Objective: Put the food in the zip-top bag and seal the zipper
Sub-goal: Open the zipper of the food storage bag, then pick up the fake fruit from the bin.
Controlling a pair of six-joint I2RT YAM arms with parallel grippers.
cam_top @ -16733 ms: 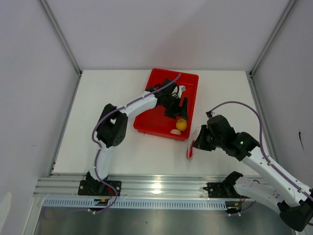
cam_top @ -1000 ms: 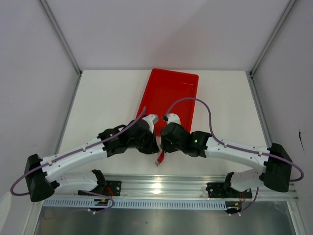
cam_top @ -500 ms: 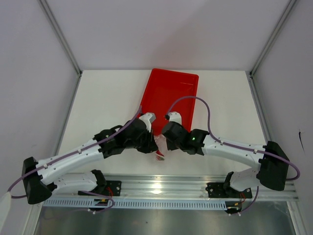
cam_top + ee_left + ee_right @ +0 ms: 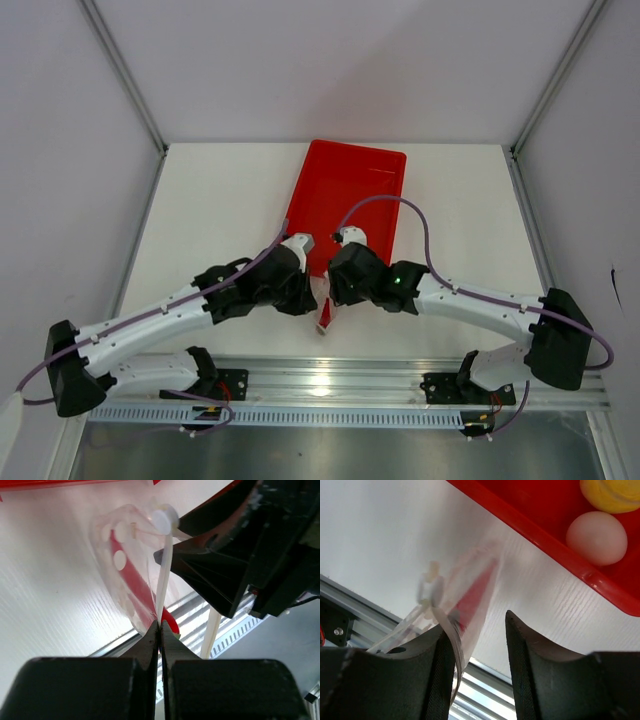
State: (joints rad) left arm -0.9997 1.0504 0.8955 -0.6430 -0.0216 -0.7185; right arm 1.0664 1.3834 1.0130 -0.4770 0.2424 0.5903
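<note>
My left gripper (image 4: 160, 626) is shut on the edge of the zip-top bag (image 4: 112, 545), which hangs between the two arms (image 4: 324, 316). The red chili pepper (image 4: 131, 582) lies inside the clear pouch. The zipper (image 4: 164, 572) shows as a thin white strip rising from the left jaws. My right gripper (image 4: 476, 622) stands open around the bag (image 4: 470, 587), the plastic resting against its left finger (image 4: 442, 660). The yellow fruit (image 4: 612, 492) and the pale ball (image 4: 596, 537) sit in the red tray (image 4: 535, 527), outside the bag.
The red tray (image 4: 350, 185) lies lengthwise just beyond the two grippers. The aluminium rail (image 4: 330, 380) runs along the table's near edge under the hanging bag. White walls enclose the table on three sides.
The right gripper closed on the bag half a second ago and now stands open again. The left gripper has kept its grip; both wrists stay close together.
</note>
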